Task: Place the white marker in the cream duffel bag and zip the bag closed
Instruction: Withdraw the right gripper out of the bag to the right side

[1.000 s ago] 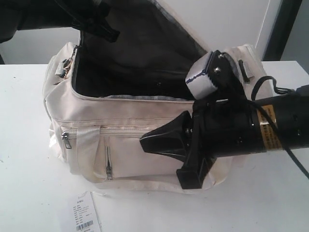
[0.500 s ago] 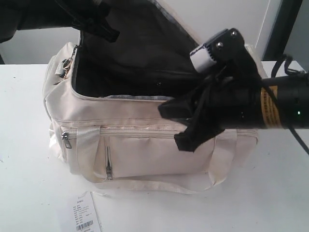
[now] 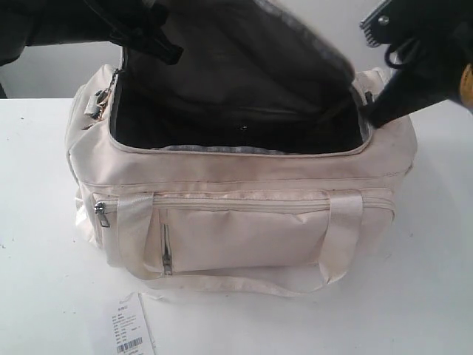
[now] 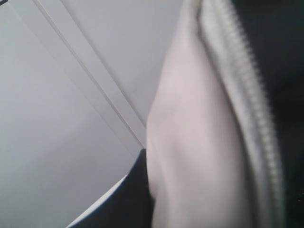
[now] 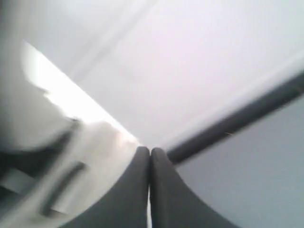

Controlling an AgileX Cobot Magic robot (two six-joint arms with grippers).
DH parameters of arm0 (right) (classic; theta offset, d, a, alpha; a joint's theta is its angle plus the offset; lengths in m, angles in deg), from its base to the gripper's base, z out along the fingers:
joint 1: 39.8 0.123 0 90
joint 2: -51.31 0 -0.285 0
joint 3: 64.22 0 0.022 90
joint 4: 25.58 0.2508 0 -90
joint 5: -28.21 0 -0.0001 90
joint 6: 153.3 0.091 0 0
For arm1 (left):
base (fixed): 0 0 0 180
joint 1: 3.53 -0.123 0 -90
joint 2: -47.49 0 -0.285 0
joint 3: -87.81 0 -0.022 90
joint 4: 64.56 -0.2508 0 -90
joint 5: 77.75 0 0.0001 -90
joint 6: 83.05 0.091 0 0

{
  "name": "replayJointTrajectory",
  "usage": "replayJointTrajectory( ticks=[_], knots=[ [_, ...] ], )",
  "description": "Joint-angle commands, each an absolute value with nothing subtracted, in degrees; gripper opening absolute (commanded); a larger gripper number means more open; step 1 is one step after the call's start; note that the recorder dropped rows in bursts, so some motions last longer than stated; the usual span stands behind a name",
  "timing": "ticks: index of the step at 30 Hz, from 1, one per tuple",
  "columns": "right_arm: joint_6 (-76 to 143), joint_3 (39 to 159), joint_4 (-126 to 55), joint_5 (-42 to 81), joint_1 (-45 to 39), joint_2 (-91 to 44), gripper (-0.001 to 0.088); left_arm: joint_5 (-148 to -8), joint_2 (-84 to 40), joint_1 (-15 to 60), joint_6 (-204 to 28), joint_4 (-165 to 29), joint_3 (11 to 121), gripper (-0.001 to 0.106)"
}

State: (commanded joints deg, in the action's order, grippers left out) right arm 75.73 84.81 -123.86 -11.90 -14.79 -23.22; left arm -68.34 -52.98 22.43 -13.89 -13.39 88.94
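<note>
The cream duffel bag (image 3: pixel 244 229) stands on the white table with its top open and its dark inside showing. My left gripper (image 3: pixel 166 48) is at the bag's upper left, holding the curved zip flap (image 3: pixel 295 44) raised. In the left wrist view the cream flap (image 4: pixel 199 142) with its zip teeth lies against one dark finger (image 4: pixel 128 199). My right gripper (image 3: pixel 377 112) hangs above the bag's right end, its jaws pressed together on nothing (image 5: pixel 150 151). The bag's cream fabric (image 5: pixel 95 156) shows blurred beside it. The white marker is out of view.
A white barcoded paper tag (image 3: pixel 129 333) lies on the table (image 3: pixel 37 259) in front of the bag's left corner. A pale wall stands behind, with a dark upright strip (image 3: pixel 432 37) at the far right.
My right gripper has lifted from in front of the bag's front pocket up and to the right, uncovering the bag's front. The left gripper has stayed put, but the flap's free edge has shifted to the right.
</note>
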Motion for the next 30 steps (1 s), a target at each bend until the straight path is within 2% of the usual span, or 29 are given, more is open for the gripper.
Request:
replayJointTrajectory(
  ticks=[4,9,16,20,23,30],
  knots=[
    [61.6,84.8,-111.3,-20.2,-15.8,-22.9,0.0000,-68.3,-53.0,22.4,-13.9,-13.4,88.9,0.000],
    [54.3,84.8,-85.3,-19.0,-15.8,-20.1,0.0000,-68.3,-53.0,22.4,-13.9,-13.4,88.9,0.000],
    [22.6,84.8,-39.0,-17.5,-15.8,-17.4,0.0000,-68.3,-53.0,22.4,-13.9,-13.4,88.9,0.000],
    [7.4,84.8,-19.7,-17.0,-15.8,-16.8,0.0000,-68.3,-53.0,22.4,-13.9,-13.4,88.9,0.000],
    [2.3,84.8,-13.0,-13.6,-15.8,-16.8,0.0000,-68.3,-53.0,22.4,-13.9,-13.4,88.9,0.000],
    [2.3,83.8,-12.1,-7.9,-15.8,-16.8,0.0000,-68.3,-53.0,22.4,-13.9,-13.4,88.9,0.000]
  ],
)
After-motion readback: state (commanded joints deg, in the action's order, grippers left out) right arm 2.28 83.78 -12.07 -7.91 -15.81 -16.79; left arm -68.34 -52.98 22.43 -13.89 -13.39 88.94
